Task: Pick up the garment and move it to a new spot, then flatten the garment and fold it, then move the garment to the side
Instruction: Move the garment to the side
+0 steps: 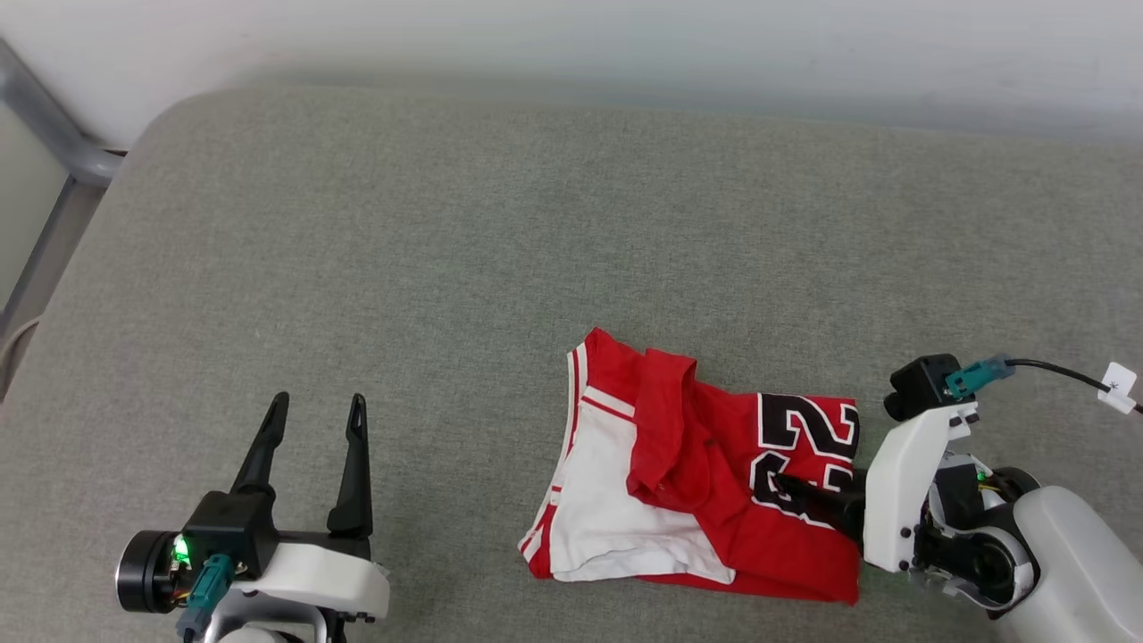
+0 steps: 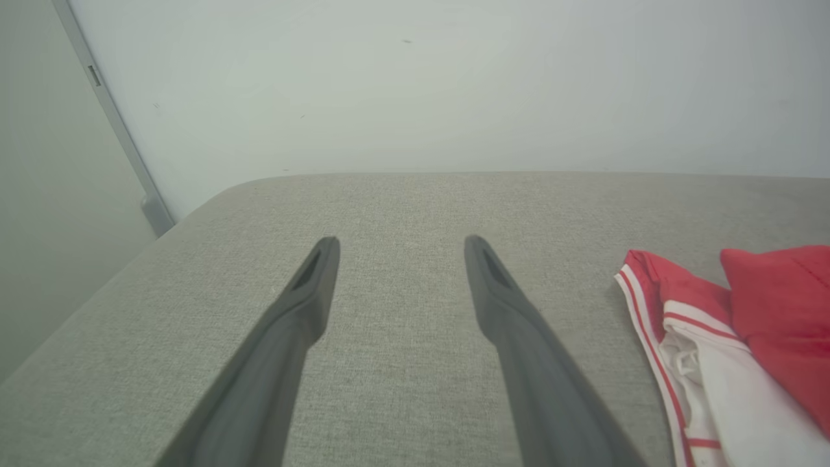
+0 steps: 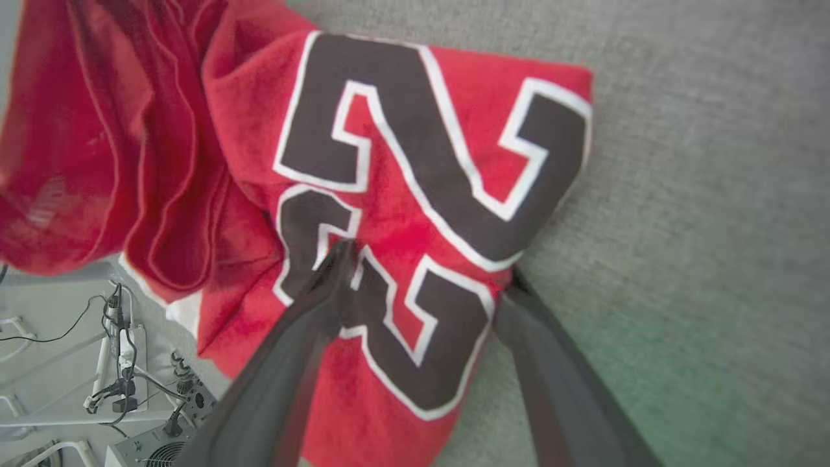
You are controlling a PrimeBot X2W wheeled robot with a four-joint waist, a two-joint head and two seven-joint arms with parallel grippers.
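The garment (image 1: 705,464) lies bunched on the grey cushion (image 1: 446,268), right of centre: red cloth, a white sleeve panel with striped trim to the left, and a black white-outlined "23" to the right. My right gripper (image 1: 790,500) reaches in from the right with its jaws spread; in the right wrist view the right gripper (image 3: 429,261) has one finger lying on the numbers of the garment (image 3: 415,162) and the other at its edge. My left gripper (image 1: 320,402) stands open over bare cushion, well left of the garment. The left wrist view shows the left gripper (image 2: 400,243) with nothing in it, and the garment (image 2: 746,337) at right.
A pale wall runs behind the cushion, and a grey metal frame (image 1: 62,143) stands past its rounded far left corner. A black cable with a white tag (image 1: 1116,386) trails from my right wrist. Floor with a power strip (image 3: 123,350) and cables lies beyond the cushion's near edge.
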